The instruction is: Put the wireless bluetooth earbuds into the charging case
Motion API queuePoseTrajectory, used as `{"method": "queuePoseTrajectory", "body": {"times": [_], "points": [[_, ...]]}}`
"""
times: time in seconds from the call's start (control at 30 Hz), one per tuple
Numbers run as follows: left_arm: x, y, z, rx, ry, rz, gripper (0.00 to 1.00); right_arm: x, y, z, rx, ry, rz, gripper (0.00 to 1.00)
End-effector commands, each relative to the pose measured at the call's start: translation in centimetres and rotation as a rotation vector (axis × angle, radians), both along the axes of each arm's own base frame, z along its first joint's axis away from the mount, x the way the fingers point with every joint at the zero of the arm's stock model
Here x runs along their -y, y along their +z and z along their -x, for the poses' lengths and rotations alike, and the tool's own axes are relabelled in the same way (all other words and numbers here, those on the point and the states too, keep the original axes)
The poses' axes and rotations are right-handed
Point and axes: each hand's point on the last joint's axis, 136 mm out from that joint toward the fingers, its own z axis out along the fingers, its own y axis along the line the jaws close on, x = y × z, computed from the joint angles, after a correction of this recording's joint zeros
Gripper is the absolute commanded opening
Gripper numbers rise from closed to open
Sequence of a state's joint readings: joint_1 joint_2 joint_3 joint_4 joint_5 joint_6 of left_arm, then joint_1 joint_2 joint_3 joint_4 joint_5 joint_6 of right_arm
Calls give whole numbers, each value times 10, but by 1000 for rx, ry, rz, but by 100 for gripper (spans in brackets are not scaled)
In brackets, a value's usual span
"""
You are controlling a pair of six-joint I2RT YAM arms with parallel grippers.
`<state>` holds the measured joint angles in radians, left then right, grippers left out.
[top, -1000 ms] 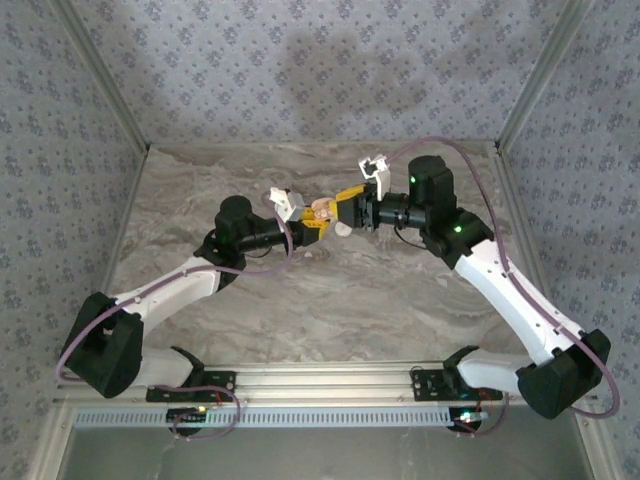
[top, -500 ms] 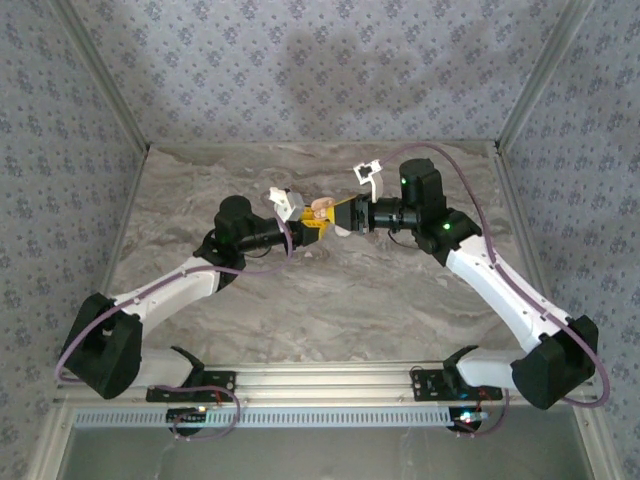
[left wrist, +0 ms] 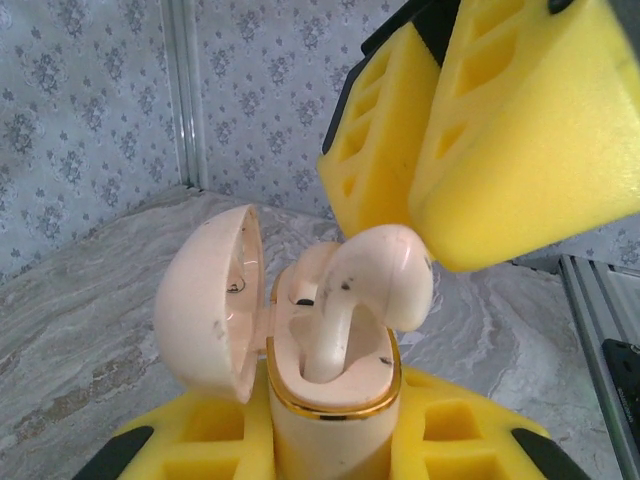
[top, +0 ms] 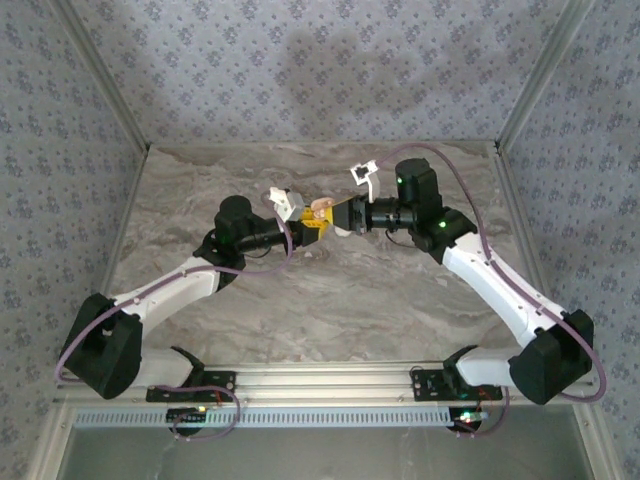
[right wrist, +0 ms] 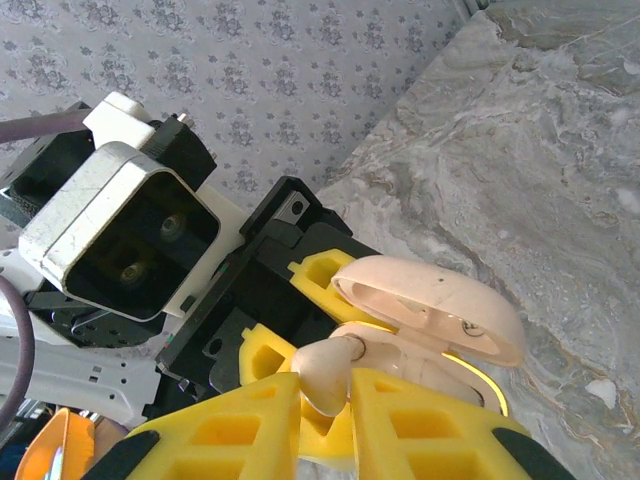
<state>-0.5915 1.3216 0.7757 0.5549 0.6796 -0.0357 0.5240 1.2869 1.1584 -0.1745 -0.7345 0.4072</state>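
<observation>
Up over the middle of the table (top: 300, 320), the two arms had met nose to nose. The left gripper (top: 310, 226) was clamped tight on the charging case (left wrist: 320, 450), holding it upright off the surface with the lid (left wrist: 210, 300) flipped open to one side.

What changed in that last second: the right arm slid in a bit closer to the left one. The right gripper (right wrist: 325, 400) also squeezed its yellow pads (right wrist: 420, 420) down narrow around the bulb end of an earbud (left wrist: 385, 280).

From the left wrist view, the stem of that earbud was already down inside the case. The bulb stuck out above the gold rim (left wrist: 335, 408), leaning a little.

So my read was that the insert was mostly there but not seated. It looked like it wanted a gentle push down, then a release. I couldn't tell whether the second earbud was already in the case, too hidden. If those pads let go crooked, I figured it could pop right back out.
</observation>
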Motion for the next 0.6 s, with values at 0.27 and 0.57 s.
{"method": "queuePoseTrajectory", "body": {"times": [0.27, 0.57], "points": [[0, 33, 6, 79, -15, 48, 18, -4, 14, -9, 33, -19, 7, 21], [-1, 33, 8, 84, -16, 42, 18, 0, 10, -14, 25, -51, 29, 22]]}}
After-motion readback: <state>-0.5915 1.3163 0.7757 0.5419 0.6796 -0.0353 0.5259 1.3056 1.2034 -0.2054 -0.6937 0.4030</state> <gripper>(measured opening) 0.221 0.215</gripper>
